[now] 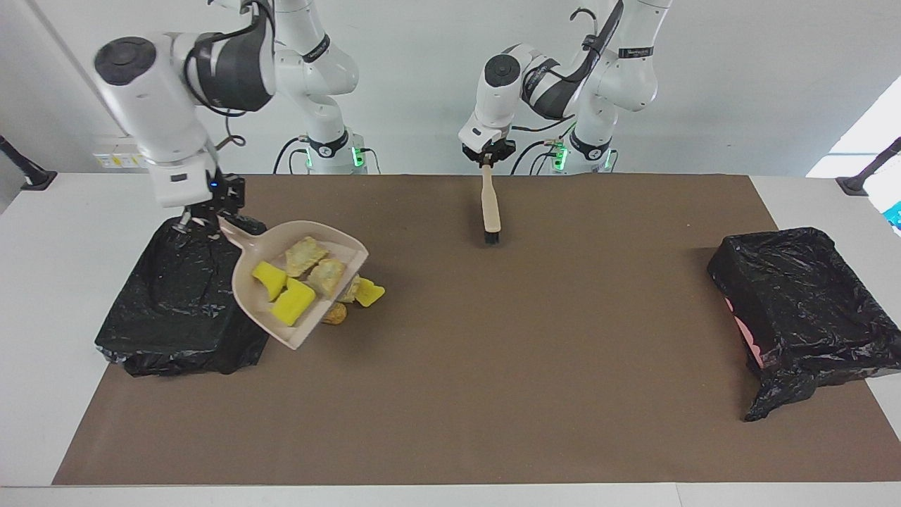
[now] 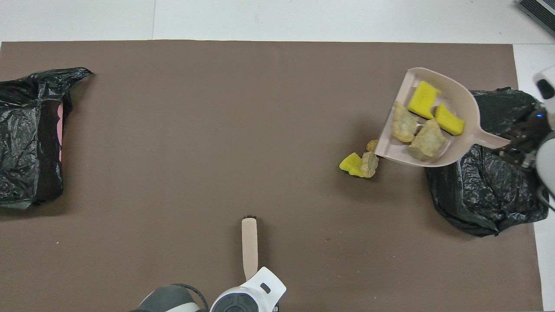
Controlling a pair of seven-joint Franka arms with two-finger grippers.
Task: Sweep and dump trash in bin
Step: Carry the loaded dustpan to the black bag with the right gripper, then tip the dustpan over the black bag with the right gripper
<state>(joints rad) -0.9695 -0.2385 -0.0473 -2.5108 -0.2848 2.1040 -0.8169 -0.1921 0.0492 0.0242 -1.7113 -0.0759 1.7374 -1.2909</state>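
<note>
Right now the right tool [image 1: 204, 215] is pinching the dustpan [image 1: 299, 289] handle over the black bin [image 1: 176, 310], four pieces of trash [image 1: 292, 278] riding in the pan; tipped early, they risk spilling onto the desk [image 1: 450, 394], joining three loose chunks [image 1: 359, 292] just under the lip. Meanwhile the left tool [image 1: 487, 156] is setting the brush [image 1: 490, 208] down.

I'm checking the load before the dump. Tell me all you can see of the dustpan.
The dustpan is a pale beige scoop, plastic by its look, with a short handle. The right hand is shut on that handle, holding it raised and tilted over the edge of the black-bagged bin. Four pieces of trash, two yellow and two pale, lie in it.
</note>
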